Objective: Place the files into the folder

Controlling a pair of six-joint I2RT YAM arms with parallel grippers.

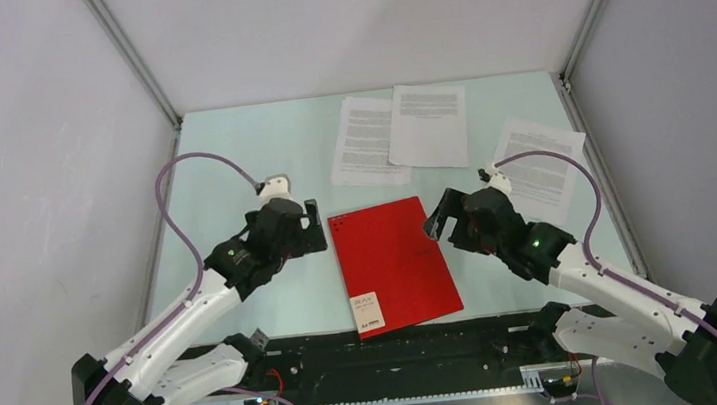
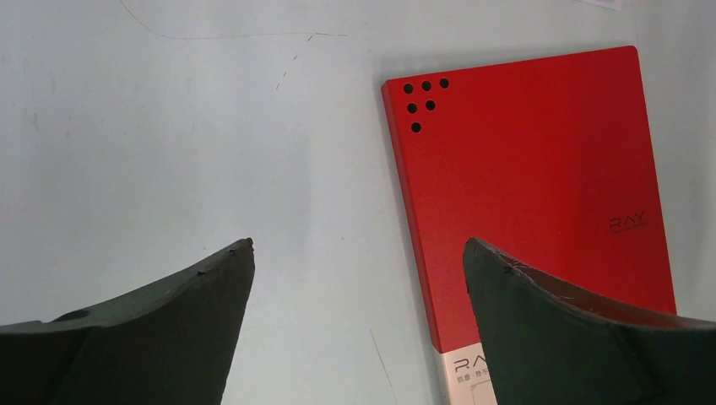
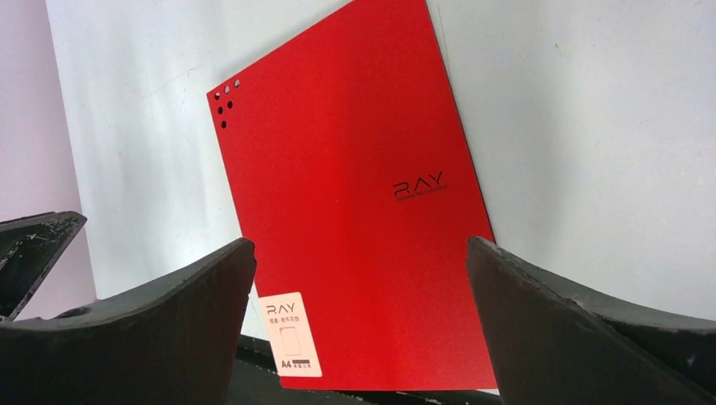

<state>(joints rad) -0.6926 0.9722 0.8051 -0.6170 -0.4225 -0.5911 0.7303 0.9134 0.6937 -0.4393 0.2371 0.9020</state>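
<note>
While closed, folder (image 1: 396,264) between parted jaws.

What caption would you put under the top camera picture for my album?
Closed red folder between the open left end effector and right end effector, three files beyond.

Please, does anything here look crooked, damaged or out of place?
Nothing looks damaged or spilled. The red folder lies closed and slightly turned, with its near end over the black strip at the near edge. Two sheets overlap at the far side, and a third sheet lies askew at the right.
</note>
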